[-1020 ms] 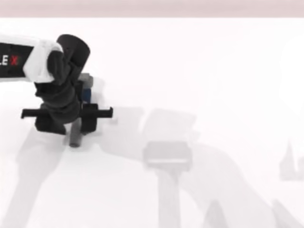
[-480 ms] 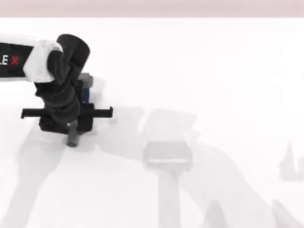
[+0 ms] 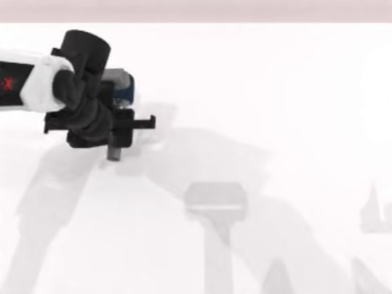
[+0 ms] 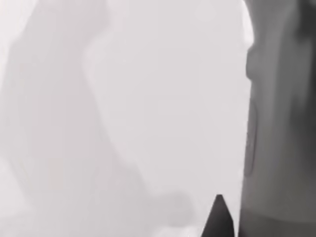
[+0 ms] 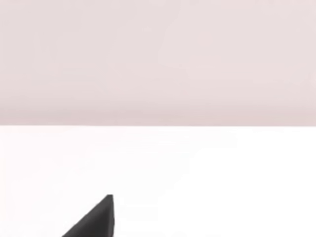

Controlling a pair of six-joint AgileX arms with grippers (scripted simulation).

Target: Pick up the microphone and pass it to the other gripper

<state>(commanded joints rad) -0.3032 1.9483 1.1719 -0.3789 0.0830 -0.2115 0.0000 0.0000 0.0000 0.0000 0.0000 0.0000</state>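
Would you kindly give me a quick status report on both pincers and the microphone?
Left pincer shut on the microphone, at table's left. Right pincer: one fingertip seen, nothing held in view. Nothing in the way.

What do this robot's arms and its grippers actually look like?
The left arm has a black section with a red letter, then a white shell, then bulky black links. Its left gripper is black, with a long thin crossbar. In the wrist views, each gripper ends in a pointed black triangular fingertip. Of the right gripper, only one such tip shows.
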